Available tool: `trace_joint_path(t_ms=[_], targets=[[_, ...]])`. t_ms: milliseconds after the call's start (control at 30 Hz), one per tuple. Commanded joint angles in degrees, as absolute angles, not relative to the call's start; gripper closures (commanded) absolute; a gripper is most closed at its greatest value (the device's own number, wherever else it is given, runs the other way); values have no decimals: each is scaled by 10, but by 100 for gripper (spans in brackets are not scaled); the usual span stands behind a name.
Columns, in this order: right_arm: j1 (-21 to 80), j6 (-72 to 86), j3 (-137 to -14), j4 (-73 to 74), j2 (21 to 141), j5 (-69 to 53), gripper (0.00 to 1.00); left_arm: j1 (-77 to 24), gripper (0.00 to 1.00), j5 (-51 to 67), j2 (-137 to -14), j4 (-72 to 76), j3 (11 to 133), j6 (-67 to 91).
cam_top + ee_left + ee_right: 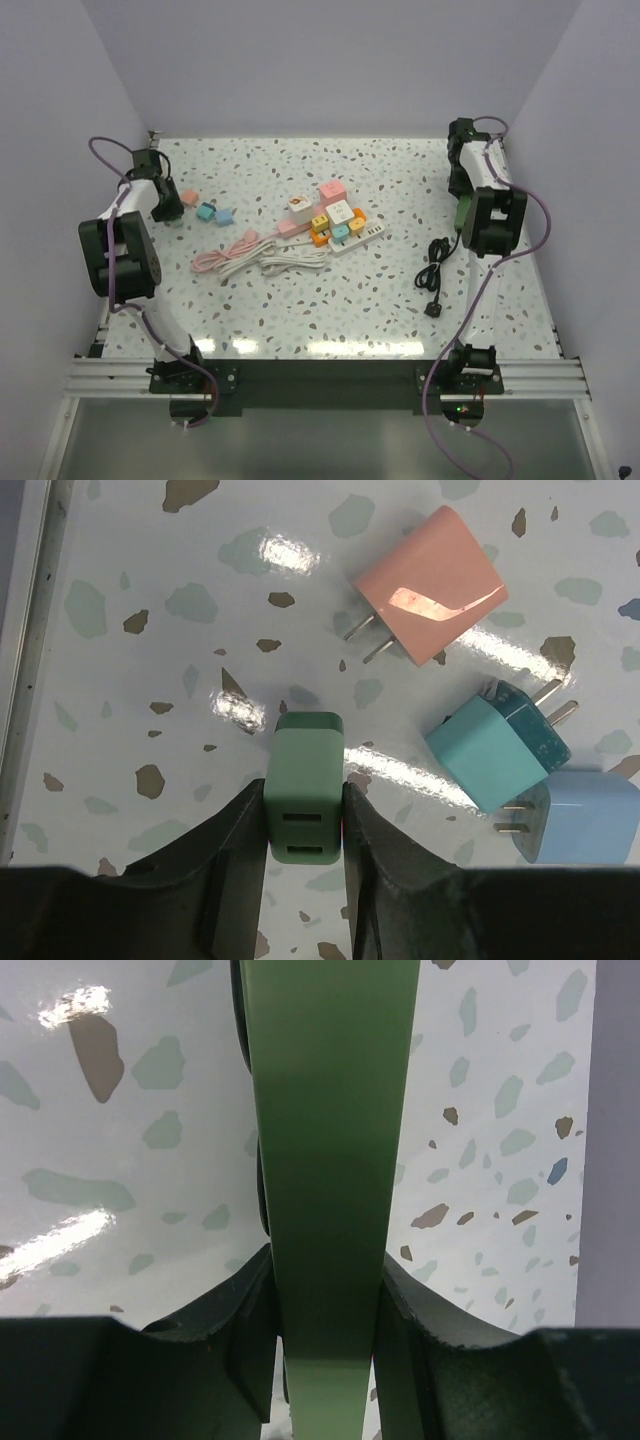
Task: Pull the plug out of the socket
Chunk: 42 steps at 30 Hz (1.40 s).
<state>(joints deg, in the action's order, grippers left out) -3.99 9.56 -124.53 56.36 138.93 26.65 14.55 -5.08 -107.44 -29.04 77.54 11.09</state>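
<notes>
Left wrist, left jaws pinching green plug (303,780), pink plug (430,585), teal plug (488,758) near, right jaws pinching green bar (330,1160).

Ground: desk (300,320) glossy white, terrazzo fleck in teal and brown, a few blue chips.

In the left tool (303,805), black fingers (230,880), sits a dark green charger (305,765). Loose nearby are a salmon-pink charger (432,585), a teal charger (485,760) with a darker mottled face, and a pale blue charger (585,815).

The right tool (326,1270) is black and holds a pale green slab (330,1140).

Mid-desk: white power strip (358,238), pink cable (222,257), white cable (290,262). Black cable (436,270) on the right side.
</notes>
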Motion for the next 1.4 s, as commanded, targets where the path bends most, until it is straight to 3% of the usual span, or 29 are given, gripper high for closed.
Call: trace_joint_path(t_ms=[0, 67, 100, 167, 233, 300, 367, 467, 567, 667, 733, 800, 1000, 1100, 1200, 1367], targets=[[-45, 90, -1290, 555, 1391, 304, 86, 150, 62, -42, -1083, -293, 798, 100], [-47, 103, -1288, 562, 1393, 306, 77, 149, 56, -28, -1091, -294, 797, 102], [-48, 105, -1288, 567, 1391, 300, 63, 148, 52, -28, -1092, -295, 795, 102], [-49, 113, -1279, 568, 1378, 301, 50, 149, 48, -38, -1087, -294, 787, 104], [-53, 128, -1270, 567, 1354, 300, 34, 149, 36, -44, -1078, -290, 776, 109], [-56, 141, -1267, 569, 1325, 303, 25, 149, 29, -48, -1067, -287, 771, 114], [-57, 150, -1265, 573, 1302, 315, 22, 149, 25, -53, -1059, -287, 770, 117], [-57, 191, -1256, 605, 1255, 347, 20, 149, 0, -55, -1033, -294, 773, 124], [-57, 237, -1173, 604, 1158, 319, 19, 148, 0, -42, -977, -300, 767, 134], [-54, 250, -1003, 527, 1067, 185, 29, 137, 0, -18, -905, -295, 745, 142], [-51, 256, -872, 458, 986, 112, 58, 125, 0, -3, -855, -291, 720, 146], [-44, 277, -784, 437, 943, 7, 100, 109, 0, 32, -824, -287, 702, 152], [17, 252, -644, 394, 936, -103, 100, 59, 6, 122, -729, -271, 634, 171], [21, 272, -601, 381, 937, -88, 100, 25, 6, 132, -715, -265, 614, 178], [19, 290, -591, 403, 955, -38, 100, 10, 5, 144, -714, -265, 598, 189], [1, 379, -607, 542, 922, 243, 100, 5, 5, 147, -708, -272, 589, 189]])
